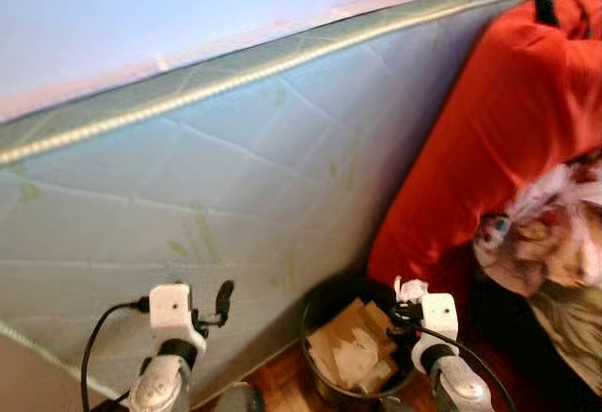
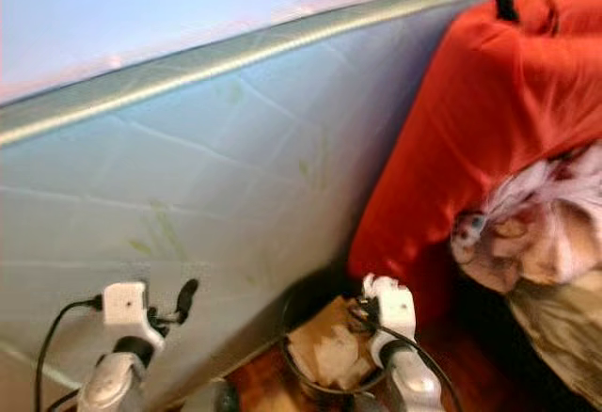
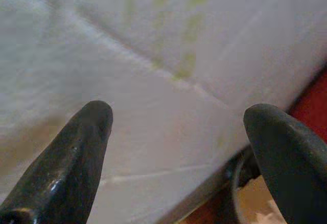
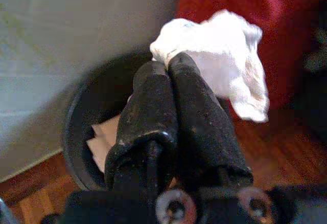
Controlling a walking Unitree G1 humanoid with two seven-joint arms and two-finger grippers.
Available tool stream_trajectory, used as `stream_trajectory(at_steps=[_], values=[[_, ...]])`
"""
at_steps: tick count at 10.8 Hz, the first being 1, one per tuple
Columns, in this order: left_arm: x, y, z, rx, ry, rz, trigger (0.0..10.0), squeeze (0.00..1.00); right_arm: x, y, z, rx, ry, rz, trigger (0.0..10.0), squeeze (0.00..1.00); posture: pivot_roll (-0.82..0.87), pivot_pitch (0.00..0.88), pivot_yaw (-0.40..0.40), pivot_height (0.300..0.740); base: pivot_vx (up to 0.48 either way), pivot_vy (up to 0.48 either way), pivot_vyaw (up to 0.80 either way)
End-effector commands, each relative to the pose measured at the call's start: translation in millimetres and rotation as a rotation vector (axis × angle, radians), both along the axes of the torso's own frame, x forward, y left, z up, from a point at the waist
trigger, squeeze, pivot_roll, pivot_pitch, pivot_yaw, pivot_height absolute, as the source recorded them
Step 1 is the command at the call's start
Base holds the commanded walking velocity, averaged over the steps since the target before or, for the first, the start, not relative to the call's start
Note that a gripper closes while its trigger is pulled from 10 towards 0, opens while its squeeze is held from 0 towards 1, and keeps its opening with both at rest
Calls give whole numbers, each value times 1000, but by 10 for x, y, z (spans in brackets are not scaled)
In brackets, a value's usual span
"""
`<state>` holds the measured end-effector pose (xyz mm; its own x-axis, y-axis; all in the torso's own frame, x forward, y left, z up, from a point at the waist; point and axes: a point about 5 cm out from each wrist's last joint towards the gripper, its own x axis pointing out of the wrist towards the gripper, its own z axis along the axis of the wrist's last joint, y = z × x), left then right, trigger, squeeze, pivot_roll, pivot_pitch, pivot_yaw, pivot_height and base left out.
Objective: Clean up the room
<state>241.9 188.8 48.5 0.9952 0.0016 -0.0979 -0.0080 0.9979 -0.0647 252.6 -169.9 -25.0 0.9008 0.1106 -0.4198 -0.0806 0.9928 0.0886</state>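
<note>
The right gripper [image 4: 168, 65] is clenched on a crumpled white tissue [image 4: 219, 65], which sticks out past its fingertips just above the black waste bin [image 1: 324, 313] holding paper scraps. The left gripper [image 3: 179, 119] hangs with fingers spread apart, close to the side of the pale mattress [image 1: 235, 177]. Beyond the bin, a red cushion [image 1: 499, 139] leans against the mattress.
</note>
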Motion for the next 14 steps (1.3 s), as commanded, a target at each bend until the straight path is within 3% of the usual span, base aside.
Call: stream_trajectory(at_steps=[1, 4, 8, 13, 14], values=[[85, -50, 100, -12, -28, -29, 10000, 0, 6, 47, -29, 0, 32, 9, 10000, 0, 21, 102, -18, 636, 0, 0, 0], [219, -110, 277, -17, -74, -57, 10000, 0, 124, 65, 2, 42, 71, -35, 10000, 0, 60, 181, -22, 636, 0, 0, 0], [194, -114, 431, -39, -94, -42, 10000, 0, 452, 73, 235, 66, 59, -69, 10000, 0, 131, 285, -24, 636, 0, 0, 0], [102, -52, 594, -34, -104, -20, 10000, 0, 752, 245, 522, 63, 21, 22, 10000, 0, 177, 336, -24, 636, 0, 0, 0], [78, -62, 629, -36, -105, -21, 10000, 0, 789, 347, 558, 51, 34, 73, 10000, 0, 183, 337, -25, 636, 0, 0, 0]])
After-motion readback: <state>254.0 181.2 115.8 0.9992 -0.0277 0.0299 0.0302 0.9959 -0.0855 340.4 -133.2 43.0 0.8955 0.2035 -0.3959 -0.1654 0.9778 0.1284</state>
